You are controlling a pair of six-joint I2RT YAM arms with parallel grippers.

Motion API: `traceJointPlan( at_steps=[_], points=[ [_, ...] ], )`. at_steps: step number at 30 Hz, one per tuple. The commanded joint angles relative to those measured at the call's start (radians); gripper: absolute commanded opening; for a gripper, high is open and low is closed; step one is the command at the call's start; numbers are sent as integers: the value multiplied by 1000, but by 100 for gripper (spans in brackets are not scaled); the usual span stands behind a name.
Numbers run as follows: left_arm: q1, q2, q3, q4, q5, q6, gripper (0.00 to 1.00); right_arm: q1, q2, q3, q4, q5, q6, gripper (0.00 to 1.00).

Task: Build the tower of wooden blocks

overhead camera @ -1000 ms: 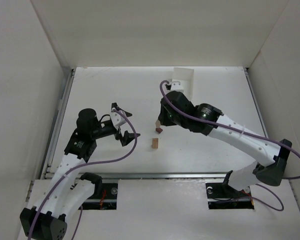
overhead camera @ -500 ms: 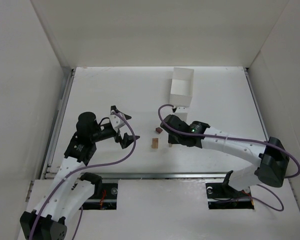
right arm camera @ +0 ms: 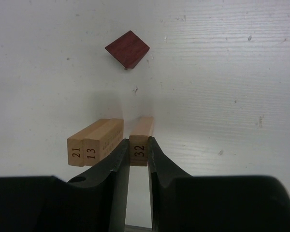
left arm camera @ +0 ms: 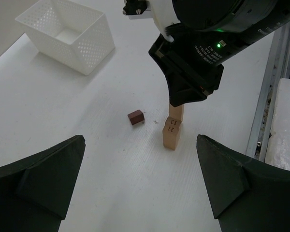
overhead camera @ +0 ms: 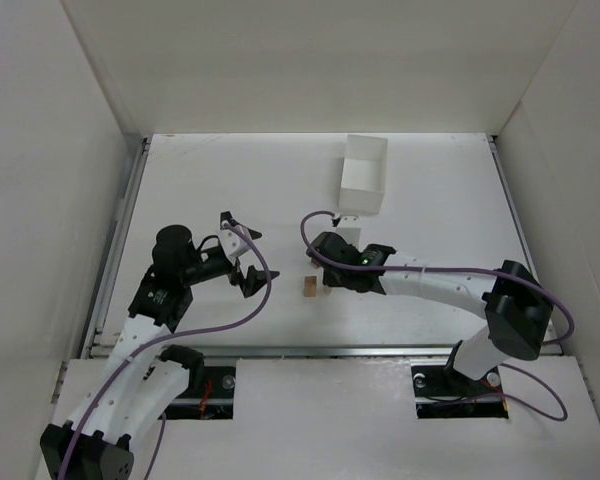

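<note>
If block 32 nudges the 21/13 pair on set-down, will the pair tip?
Likely yes: the 21/13 pair stands on end, tall over a small footprint. It looks like light, stiff wood, so a slight touch from block 32 in the right gripper could shift it. Flat faces suggest toppling or sliding, not rolling.

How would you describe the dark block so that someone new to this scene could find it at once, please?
Start at the white box on the far side of the table and come towards the right gripper, which pinches a tan block beside two other tan blocks. Just before them one small block lies alone: the only dark reddish-brown one, touching nothing.
</note>
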Motion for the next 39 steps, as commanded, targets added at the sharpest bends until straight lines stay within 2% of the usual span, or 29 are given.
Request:
traceJointPlan(
  at_steps=[1, 8, 20, 28, 39],
  points=[
    [-3, -15, -18, 37, 5, -1, 100, 1, -15, 10, 81, 17, 23, 0],
    [-3, -15, -18, 37, 5, -1, 100, 1, 54, 45, 48, -7, 32, 0],
    [-3, -15, -18, 37, 5, -1, 100, 19, 34, 56, 0, -7, 42, 0],
    [-3, -15, -18, 37, 14, -1, 100, 77, 34, 127, -112, 77, 54, 0],
    [-3, -6, -18, 37, 14, -1, 100, 86, 68, 127, -92, 79, 54, 0]
  ],
)
